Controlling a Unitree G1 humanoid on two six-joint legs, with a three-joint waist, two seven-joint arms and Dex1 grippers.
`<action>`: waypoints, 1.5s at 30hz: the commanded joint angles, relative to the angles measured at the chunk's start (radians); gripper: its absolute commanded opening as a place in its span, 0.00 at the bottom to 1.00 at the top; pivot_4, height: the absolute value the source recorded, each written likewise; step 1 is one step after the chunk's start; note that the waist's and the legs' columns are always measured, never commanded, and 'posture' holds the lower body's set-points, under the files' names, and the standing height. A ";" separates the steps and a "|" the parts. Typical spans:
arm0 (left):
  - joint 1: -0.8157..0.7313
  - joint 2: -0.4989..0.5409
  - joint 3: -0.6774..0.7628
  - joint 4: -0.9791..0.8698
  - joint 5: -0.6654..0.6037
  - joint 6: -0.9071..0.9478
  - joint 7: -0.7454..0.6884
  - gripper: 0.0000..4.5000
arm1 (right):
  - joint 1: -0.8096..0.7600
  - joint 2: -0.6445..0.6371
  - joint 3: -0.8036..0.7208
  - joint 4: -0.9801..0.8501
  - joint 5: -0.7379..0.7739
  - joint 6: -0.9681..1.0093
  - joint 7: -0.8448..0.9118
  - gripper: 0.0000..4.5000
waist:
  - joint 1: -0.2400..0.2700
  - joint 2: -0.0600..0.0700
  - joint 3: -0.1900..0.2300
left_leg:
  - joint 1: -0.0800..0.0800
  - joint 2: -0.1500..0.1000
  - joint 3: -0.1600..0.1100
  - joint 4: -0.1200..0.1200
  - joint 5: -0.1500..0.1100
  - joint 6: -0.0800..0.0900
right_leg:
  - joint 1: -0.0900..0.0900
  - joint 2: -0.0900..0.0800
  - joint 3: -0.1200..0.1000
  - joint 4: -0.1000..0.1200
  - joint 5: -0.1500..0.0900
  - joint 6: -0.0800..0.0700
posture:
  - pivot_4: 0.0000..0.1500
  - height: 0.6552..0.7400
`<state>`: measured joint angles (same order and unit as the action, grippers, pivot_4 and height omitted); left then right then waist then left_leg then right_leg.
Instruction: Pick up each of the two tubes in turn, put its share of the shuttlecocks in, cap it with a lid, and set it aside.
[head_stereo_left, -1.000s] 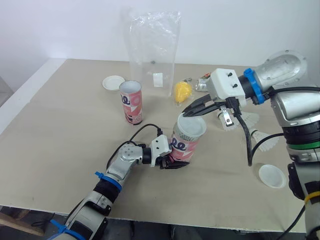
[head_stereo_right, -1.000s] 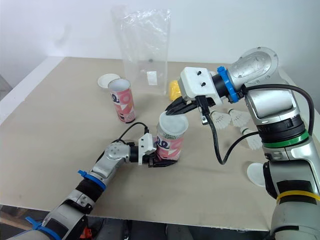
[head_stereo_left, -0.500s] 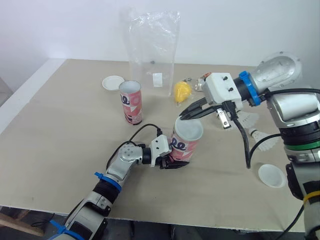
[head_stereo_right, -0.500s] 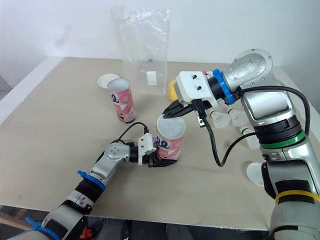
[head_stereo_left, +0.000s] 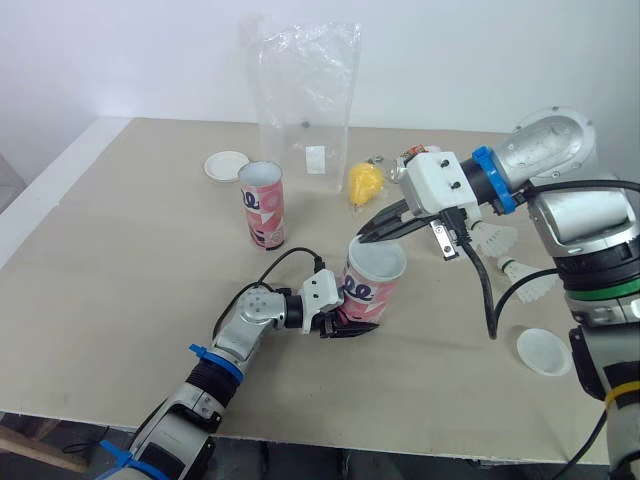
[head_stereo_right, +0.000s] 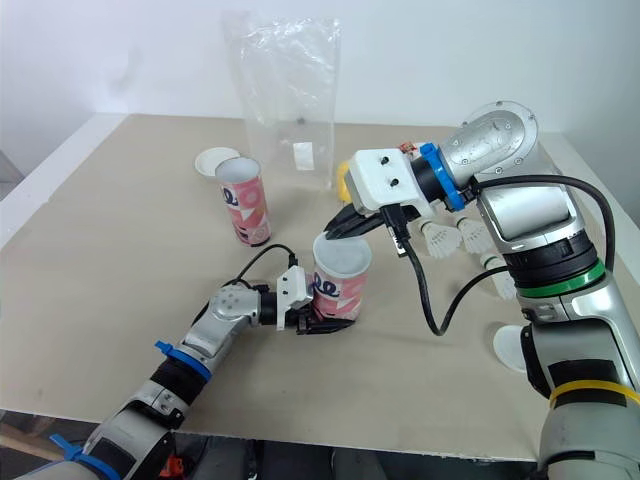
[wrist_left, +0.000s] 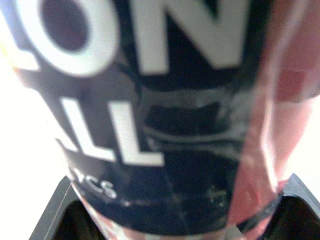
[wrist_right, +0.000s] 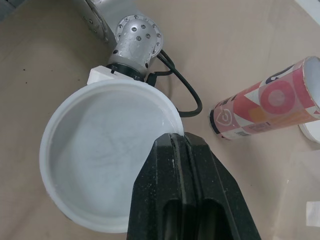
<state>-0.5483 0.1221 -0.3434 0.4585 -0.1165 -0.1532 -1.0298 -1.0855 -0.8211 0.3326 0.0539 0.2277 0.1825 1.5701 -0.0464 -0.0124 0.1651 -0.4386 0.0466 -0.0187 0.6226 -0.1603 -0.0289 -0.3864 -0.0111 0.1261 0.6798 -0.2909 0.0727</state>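
Note:
A pink patterned tube stands upright near the table's middle, with my left gripper shut on its base; its printed wall shows close up in the left wrist view. A white lid sits flat on that tube's mouth. My right gripper is over the lid's far rim, shut on that edge, and its tips touch the rim. The second tube stands open-topped further back on the left. White shuttlecocks lie at the right.
A clear plastic bag stands at the back with a yellow object beside it. One spare lid lies at the back left, another near the front right. A further shuttlecock lies near that lid.
The lid, held tilted above the tube a second ago, has come down level onto the tube's mouth. My right gripper moved slightly left and down with it. The left arm stayed put.

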 joint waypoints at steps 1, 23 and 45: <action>0.022 0.012 0.002 0.036 0.027 0.037 0.026 0.65 | -0.022 -0.021 -0.005 0.003 -0.001 -0.030 0.044 0.01 | 0.000 0.000 0.000 | 0.000 0.000 0.000 0.000 0.000 0.000 | 0.000 0.000 0.000 0.000 0.000 0.000 | 1.00 1.00; 0.010 0.014 0.006 0.040 0.019 0.053 0.015 0.65 | -0.050 -0.006 -0.195 0.043 0.169 0.306 -0.071 0.85 | 0.000 0.000 0.000 | 0.000 0.000 0.000 -0.001 0.000 0.000 | 0.000 0.000 0.000 0.000 -0.001 -0.002 | 1.00 1.00; 0.010 0.013 0.008 0.038 0.017 0.057 0.012 0.65 | 0.165 -0.010 -0.176 -0.194 0.268 0.557 -0.207 0.00 | -0.001 0.000 0.000 | -0.001 0.000 0.000 -0.001 0.000 0.000 | -0.001 0.000 0.000 0.000 -0.001 -0.004 | 1.00 1.00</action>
<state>-0.5524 0.1223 -0.3380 0.4572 -0.1216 -0.1299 -1.0332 -0.9078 -0.8324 0.1569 -0.1314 0.5079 0.7624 1.3676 -0.0471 -0.0126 0.1652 -0.4392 0.0465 -0.0188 0.6216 -0.1600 -0.0286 -0.3880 -0.0109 0.1264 0.6798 -0.2924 0.0691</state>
